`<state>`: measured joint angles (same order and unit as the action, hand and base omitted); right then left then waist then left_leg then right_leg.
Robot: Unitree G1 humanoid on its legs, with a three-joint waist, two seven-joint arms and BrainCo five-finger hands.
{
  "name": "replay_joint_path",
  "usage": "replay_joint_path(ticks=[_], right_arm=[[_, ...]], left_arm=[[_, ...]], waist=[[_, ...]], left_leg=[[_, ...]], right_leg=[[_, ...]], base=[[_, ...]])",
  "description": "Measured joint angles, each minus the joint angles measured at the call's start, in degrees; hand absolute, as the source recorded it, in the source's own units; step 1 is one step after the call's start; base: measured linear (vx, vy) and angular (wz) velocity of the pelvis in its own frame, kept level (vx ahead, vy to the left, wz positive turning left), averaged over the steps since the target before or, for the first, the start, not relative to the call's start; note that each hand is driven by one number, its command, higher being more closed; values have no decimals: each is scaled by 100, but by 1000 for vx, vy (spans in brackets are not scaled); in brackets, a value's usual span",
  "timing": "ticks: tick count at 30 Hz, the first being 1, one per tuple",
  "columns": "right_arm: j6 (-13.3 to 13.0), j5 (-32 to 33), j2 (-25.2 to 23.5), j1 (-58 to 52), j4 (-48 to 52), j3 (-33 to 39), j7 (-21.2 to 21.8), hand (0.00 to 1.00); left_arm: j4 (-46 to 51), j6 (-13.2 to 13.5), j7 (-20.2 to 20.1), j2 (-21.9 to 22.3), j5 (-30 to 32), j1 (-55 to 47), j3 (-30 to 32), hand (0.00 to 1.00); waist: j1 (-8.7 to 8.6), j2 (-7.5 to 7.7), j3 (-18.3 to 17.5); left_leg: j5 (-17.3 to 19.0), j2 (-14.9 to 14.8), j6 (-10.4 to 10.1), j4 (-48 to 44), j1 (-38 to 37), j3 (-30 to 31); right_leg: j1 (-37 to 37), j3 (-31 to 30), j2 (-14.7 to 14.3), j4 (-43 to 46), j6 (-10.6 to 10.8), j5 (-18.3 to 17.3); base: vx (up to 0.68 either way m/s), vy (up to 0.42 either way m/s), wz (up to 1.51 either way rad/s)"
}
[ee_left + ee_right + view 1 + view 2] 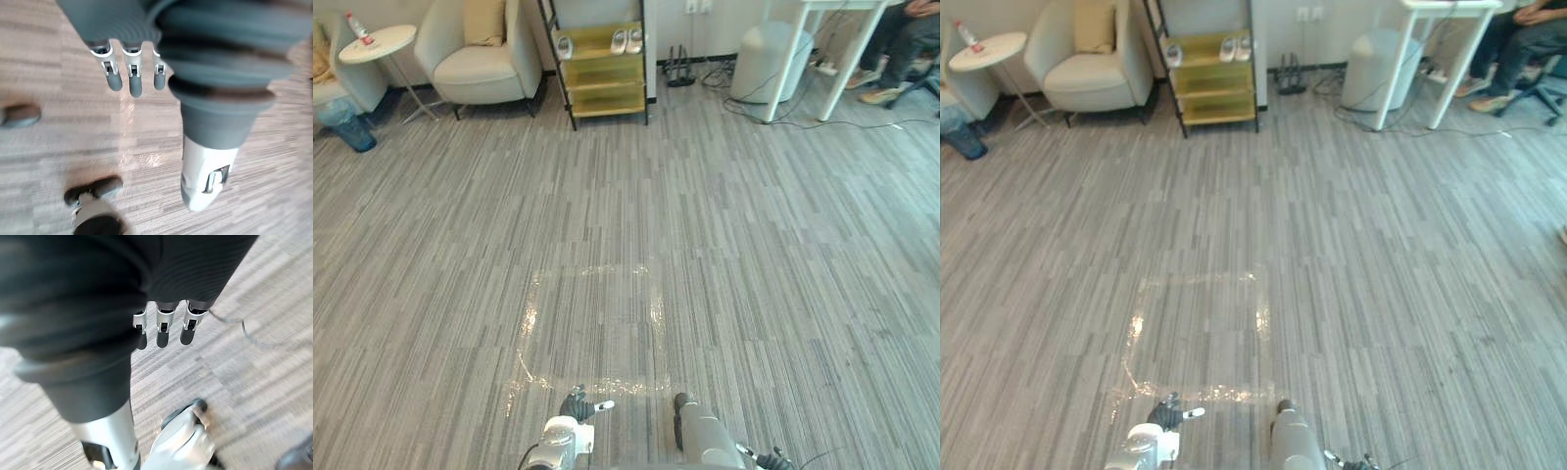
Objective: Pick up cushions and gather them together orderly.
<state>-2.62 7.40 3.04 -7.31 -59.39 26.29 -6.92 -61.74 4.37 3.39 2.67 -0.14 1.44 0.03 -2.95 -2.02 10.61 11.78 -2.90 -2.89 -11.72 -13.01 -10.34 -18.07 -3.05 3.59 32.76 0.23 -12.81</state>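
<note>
Far off at eleven o'clock, a tan cushion [484, 20] propped upright against the back of a pale armchair [494, 73], well apart from both hands. At ten o'clock, just beside the armchair, a round white side table [382, 41] with a bottle [358, 26] standing on it. Past it, cut by the edge, a second pale seat [357, 88] with something tan [321, 61] on it; cannot tell whether a cushion. Near the table's foot, a blue bin [347, 125].

At twelve o'clock, a dark-framed rack [604, 78] with yellow shelves, pale slippers [626, 41] on the top one. At one o'clock, a white drum [769, 61] beside a white table [793, 69]; at two o'clock, a seated person's legs [901, 44].

In the middle of the grey carpet [783, 255], a square of shiny tape [592, 328].

At six o'clock, low over the near edge of the tape, the left hand [576, 403], fingers [135, 83] straight and side by side, holding nothing. Toward five o'clock, the right hand [166, 289], fingers [163, 335] hanging straight and relaxed, likewise around nothing.
</note>
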Motion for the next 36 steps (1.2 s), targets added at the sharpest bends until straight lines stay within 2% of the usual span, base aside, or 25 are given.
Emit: replay_joint_path(ticks=[1,2,4,5,7,9,10,11,12,15,16,17,18,20,22,23,25,26,28,30,31,32,33,34,36], right_arm=[[0,12,-38,-53,31,-1,-1,0],[6,40,-100,-137,130,-28,-3,0],[14,166,-103,-264,344,-249,-32,0],[14,177,-70,-305,454,-307,-35,0],[-8,179,-26,-288,494,-306,-41,0],[3,174,-32,-273,493,-290,-44,0],[5,151,-31,-256,488,-287,-50,0],[2,94,-25,-224,485,-285,-75,0],[1,-81,-10,-151,449,-276,-125,0],[-3,-304,64,-28,363,-367,-239,0],[-1,-430,105,2,296,-449,-274,0],[-13,-551,154,60,177,-502,-280,0],[-28,-653,152,92,175,-588,-279,0],[-19,-847,141,105,184,-636,-265,0],[-19,-995,143,136,191,-692,-245,0],[-21,-1038,150,198,191,-778,-232,0],[-55,-1178,236,283,233,-1080,-224,0],[-101,-1204,296,291,250,-1181,-214,0],[-133,-1285,398,358,268,-1347,-219,0],[-127,-1320,414,367,383,-1357,-247,0],[-128,-1327,395,331,461,-1367,-265,0],[-133,-1324,347,310,459,-1363,-281,0],[-125,-1327,371,295,452,-1354,-295,0],[-127,-1340,369,270,483,-1346,-315,0],[-110,-1353,328,176,516,-1297,-320,0]], left_arm=[[76,1,1,24,6,-5,98,0],[194,6,3,24,6,3,231,0],[470,21,32,34,4,-45,413,0],[536,21,31,31,4,-103,402,0],[633,22,34,36,5,-168,347,0],[658,24,29,25,6,-150,323,0],[662,26,31,24,11,-144,320,0],[660,27,38,22,12,-135,320,0],[634,25,83,17,11,-110,321,0],[576,31,190,12,7,-68,328,0],[531,34,217,-14,7,-43,330,0],[480,37,245,-108,8,-30,327,0],[373,31,274,-176,8,-23,316,0],[250,35,297,-220,14,-7,281,0],[189,18,296,-302,28,4,241,0],[130,10,300,-376,50,-6,230,0],[123,2,307,-439,54,-55,143,0],[115,6,324,-468,53,-71,112,0],[38,20,394,-492,52,-32,114,0],[29,19,410,-465,52,1,113,0],[36,22,409,-468,54,11,113,0],[26,19,409,-516,55,6,122,0],[-8,2,409,-416,56,-1,130,0],[51,26,388,-369,91,-36,182,0],[53,19,382,-250,127,18,394,0]], waist=[[-29,-16,16],[-14,-35,30],[51,-6,56],[87,16,46],[133,42,33],[224,55,29],[246,57,27],[266,58,28],[272,47,29],[321,-28,28],[373,6,25],[403,120,-81],[327,230,-244],[347,262,-356],[338,272,-327],[369,264,-302],[309,80,-185],[297,-8,-152],[276,-54,-89],[186,-89,-4],[141,-65,42],[105,59,126],[80,-20,166],[124,-51,134],[68,28,210]], left_leg=[[-8,-225,-45,-977,345,-18],[-145,-504,-212,-2150,815,-71],[-216,-1081,-130,-3783,1460,-563],[-230,-1234,-100,-4009,1641,-857],[-210,-1262,-64,-3607,1942,-1295],[-169,-1044,-2,-2427,2131,-1576],[-208,-834,-55,-1697,2172,-1547],[-324,-589,-148,-929,2203,-1429],[-594,-312,-214,-100,2288,-1146],[-867,-176,-255,337,2516,-776],[-1256,-128,-160,200,2518,-689],[-1396,94,68,-42,2521,-696],[-1161,287,227,-184,2597,-740],[-914,511,446,-371,2663,-757],[-769,748,523,-47,2286,-640],[-757,848,537,206,1946,-589],[-711,834,522,651,1165,-428],[-674,786,531,790,882,-357],[-641,708,552,889,568,-295],[-622,583,535,889,450,-158],[-544,528,408,873,406,-88],[-385,540,163,850,331,-41],[-300,398,36,857,272,-8],[-303,332,17,814,292,-25],[-228,282,-98,205,407,-66]], right_leg=[[274,174,27,-80,-74,-112],[589,354,-6,-235,-139,-193],[1172,589,-49,-489,-193,-431],[1436,615,-39,-641,-196,-513],[1805,719,62,-947,-165,-538],[2038,756,190,-1158,-103,-572],[2139,763,269,-1211,-64,-599],[2250,761,367,-1258,6,-678],[2424,753,467,-1358,110,-787],[2873,746,507,-1710,407,-971],[3095,691,585,-1864,517,-1036],[3273,497,780,-1898,571,-1056],[3124,304,983,-1693,698,-956],[2687,-237,1087,-865,735,-589],[2070,-515,1090,653,1108,32],[1761,-496,1074,1394,1187,-25],[1455,11,978,1915,838,-502],[1303,280,881,1863,648,-706],[825,689,730,1456,393,-904],[455,911,574,682,324,-846],[341,843,467,-39,322,-527],[316,713,437,-479,99,262],[368,772,332,-410,20,181],[333,775,281,-344,-38,32],[463,882,370,-152,-74,-324]], base=[[361,-295,69],[303,-258,68],[247,-195,42],[232,-141,20],[244,-71,16],[297,16,12],[346,60,6],[510,148,4],[457,164,2],[520,298,-11],[574,375,-32],[481,290,-19],[606,336,3],[638,373,38],[533,302,38],[464,213,12],[451,164,9],[351,56,20],[309,-42,31],[268,-128,44],[305,-209,57],[253,-194,49],[243,-219,23],[247,-238,12],[256,-279,29]])
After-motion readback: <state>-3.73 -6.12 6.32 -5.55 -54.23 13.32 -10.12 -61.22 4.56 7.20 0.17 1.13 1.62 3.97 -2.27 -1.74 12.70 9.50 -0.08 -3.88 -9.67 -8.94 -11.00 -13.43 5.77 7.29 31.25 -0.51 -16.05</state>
